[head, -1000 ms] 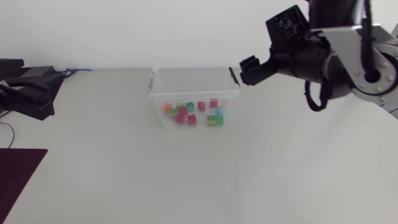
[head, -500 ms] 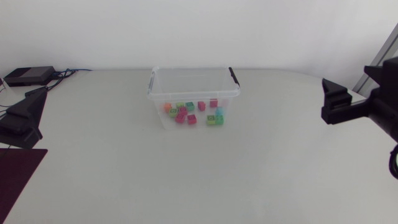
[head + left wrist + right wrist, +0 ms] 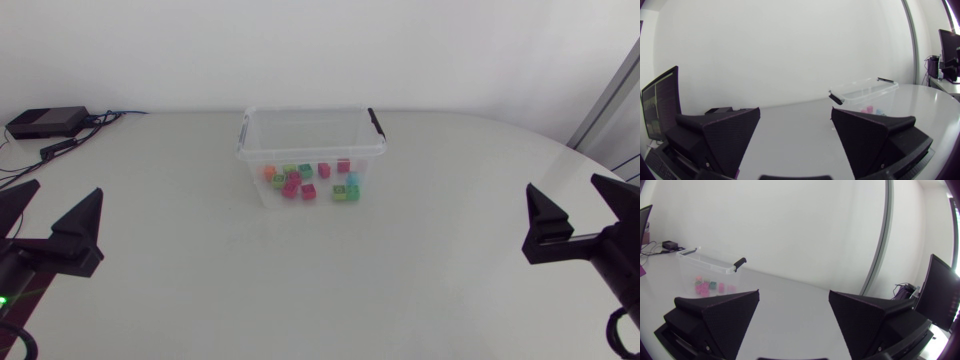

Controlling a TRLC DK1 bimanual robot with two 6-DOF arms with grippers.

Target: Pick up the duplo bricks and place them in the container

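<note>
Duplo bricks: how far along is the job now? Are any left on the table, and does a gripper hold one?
Done: all the duplo bricks that show lie inside the clear container; none lies on the table.
In hand: nothing. The left gripper and the right gripper are open and empty, far from the container at the table's sides.
Left: apparently nothing, as far as these views show.

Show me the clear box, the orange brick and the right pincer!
clear box (image 3: 310, 153), head view, front rim.
orange brick (image 3: 268, 172), head view, its top face.
right pincer (image 3: 565, 190), head view, midway between its fingertips.
</note>
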